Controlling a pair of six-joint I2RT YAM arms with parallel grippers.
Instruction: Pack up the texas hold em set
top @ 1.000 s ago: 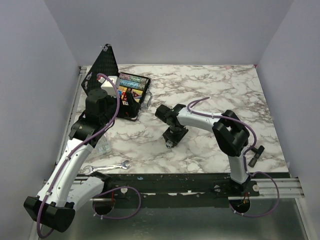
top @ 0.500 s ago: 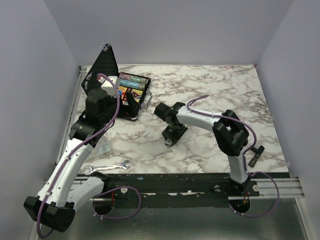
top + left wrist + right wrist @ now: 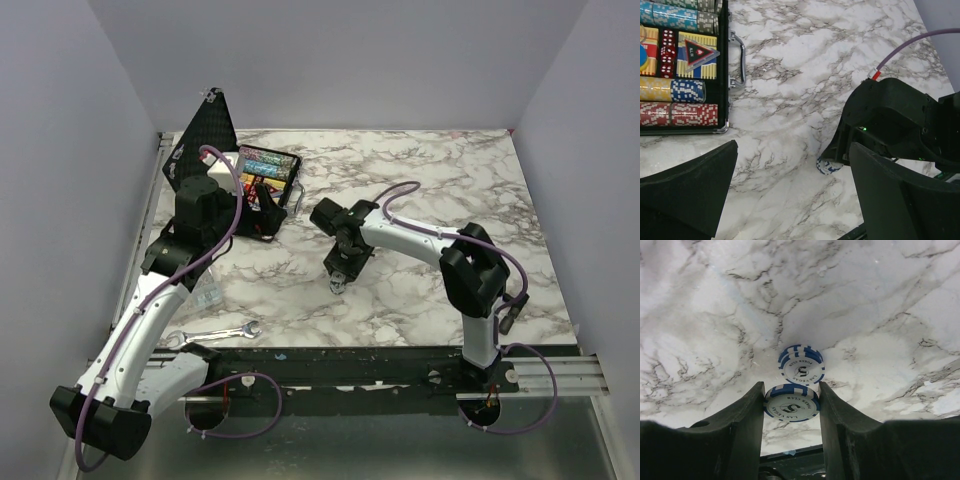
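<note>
The black case [image 3: 262, 190] lies open at the far left with its lid up. In the left wrist view it [image 3: 724, 75] holds rows of multicoloured chips [image 3: 680, 114], the yellow-blue card box [image 3: 690, 70], the dark red triangle [image 3: 699, 50] and red dice. Its metal handle [image 3: 741, 57] faces the table's middle. My right gripper [image 3: 339, 284] is shut on a blue-and-white chip [image 3: 791, 402] at mid-table. A short stack of the same chips [image 3: 801, 364] lies on the marble just beyond it, and also shows in the left wrist view [image 3: 829, 166]. My left gripper [image 3: 263, 203] is open and empty over the case's near edge.
A silver wrench [image 3: 215, 333] lies at the near left edge. A small clear piece [image 3: 207, 297] lies beside the left arm. The walls stand close to the table on the left, right and far sides.
The right arm's elbow has swung right and its gripper has risen a little. The left gripper has barely moved.
</note>
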